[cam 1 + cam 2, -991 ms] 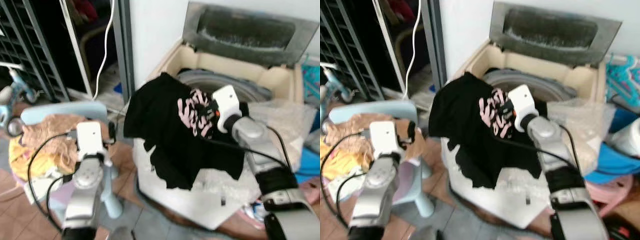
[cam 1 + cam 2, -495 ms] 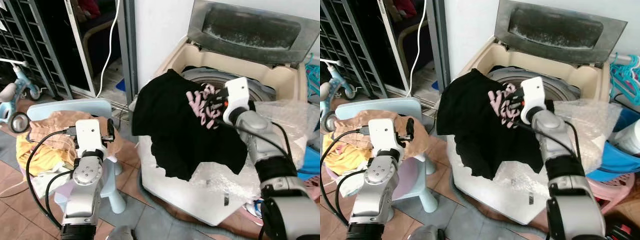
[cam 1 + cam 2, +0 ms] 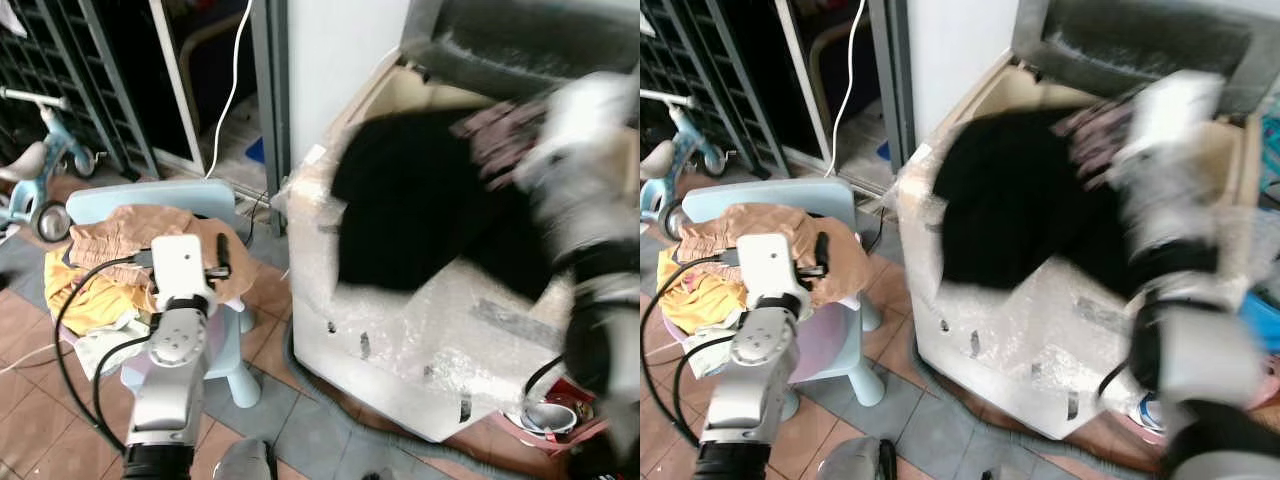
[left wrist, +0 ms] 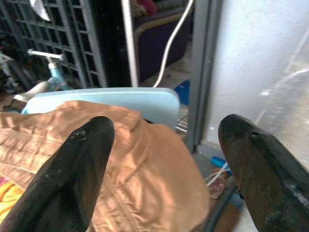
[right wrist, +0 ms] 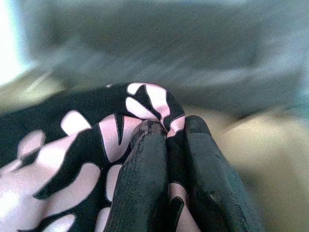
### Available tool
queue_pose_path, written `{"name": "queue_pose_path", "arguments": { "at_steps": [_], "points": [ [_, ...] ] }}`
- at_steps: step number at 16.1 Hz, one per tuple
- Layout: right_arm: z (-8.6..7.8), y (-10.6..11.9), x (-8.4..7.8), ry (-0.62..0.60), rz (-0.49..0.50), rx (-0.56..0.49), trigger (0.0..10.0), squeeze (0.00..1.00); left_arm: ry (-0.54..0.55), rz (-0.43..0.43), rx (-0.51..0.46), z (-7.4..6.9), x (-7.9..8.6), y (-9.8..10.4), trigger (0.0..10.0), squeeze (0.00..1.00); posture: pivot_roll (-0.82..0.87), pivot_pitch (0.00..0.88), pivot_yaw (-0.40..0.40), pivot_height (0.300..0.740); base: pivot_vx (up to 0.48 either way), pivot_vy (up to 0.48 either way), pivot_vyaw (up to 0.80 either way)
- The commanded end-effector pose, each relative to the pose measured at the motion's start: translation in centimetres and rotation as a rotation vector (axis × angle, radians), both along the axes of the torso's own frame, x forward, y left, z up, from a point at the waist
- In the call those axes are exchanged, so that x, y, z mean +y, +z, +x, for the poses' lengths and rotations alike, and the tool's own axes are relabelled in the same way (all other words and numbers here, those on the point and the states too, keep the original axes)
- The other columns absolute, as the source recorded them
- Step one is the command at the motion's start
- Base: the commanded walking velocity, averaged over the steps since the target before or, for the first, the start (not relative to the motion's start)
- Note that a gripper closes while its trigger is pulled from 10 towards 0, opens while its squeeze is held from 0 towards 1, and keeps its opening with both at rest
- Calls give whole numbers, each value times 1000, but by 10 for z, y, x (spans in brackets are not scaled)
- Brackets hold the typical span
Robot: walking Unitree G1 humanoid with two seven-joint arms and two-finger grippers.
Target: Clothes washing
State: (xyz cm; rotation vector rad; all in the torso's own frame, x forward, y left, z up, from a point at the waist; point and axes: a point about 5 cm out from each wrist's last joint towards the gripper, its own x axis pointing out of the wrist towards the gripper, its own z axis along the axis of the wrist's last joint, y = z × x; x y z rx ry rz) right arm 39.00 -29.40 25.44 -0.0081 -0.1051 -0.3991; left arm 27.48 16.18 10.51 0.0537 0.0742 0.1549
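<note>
Right wrist view shows the right gripper point(image 5: 166, 140) clenched on the black shirt point(image 3: 420, 205), draping it across the washing machine point(image 3: 400, 330) rim, upper right, probably for loading; left gripper point(image 4: 166, 169) gapes empty.

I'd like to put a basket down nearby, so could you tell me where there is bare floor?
Bare tiles lie in front of the blue chair. The chair is heaped with clothes. The washing machine edge is draped by the black shirt, pinched in the right gripper. The left gripper hangs open above the heap.
</note>
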Motion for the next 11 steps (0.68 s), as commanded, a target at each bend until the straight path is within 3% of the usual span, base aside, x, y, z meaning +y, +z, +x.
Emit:
{"name": "queue_pose_path", "arguments": {
  "at_steps": [1,2,3,4,6,8,9,11],
  "points": [
    [-4,15,-11,-99,7,-72,0,0,-4,4,7,1,-2,-1,10000,0,-30,0,-9,740,0,0,0],
    [-5,17,-12,-116,-11,-90,0,0,-4,3,7,1,-3,-1,10000,0,-28,0,-12,740,0,0,0],
    [0,13,2,-25,-79,-69,10000,0,-4,1,8,1,-3,-1,10000,0,-31,0,-12,740,0,0,0],
    [5,3,16,55,-126,-34,10000,1000,-4,-1,11,0,-4,-2,10000,0,-31,0,-13,740,0,0,0],
    [8,-13,29,152,-156,34,10000,1000,-5,-1,12,1,-5,-2,10000,0,-32,0,-12,740,0,0,0],
    [7,-20,38,230,-183,35,10000,1000,-3,1,13,1,-4,-3,10000,0,-33,0,-13,740,0,0,0],
    [4,-10,46,334,-176,-76,10000,1000,-1,1,13,1,-4,-3,10000,0,-33,0,-12,740,0,0,0],
    [-1,0,54,463,-153,-164,10000,1000,-1,2,14,1,-4,-3,10000,0,-35,0,-10,740,0,0,0]
  ]
}}
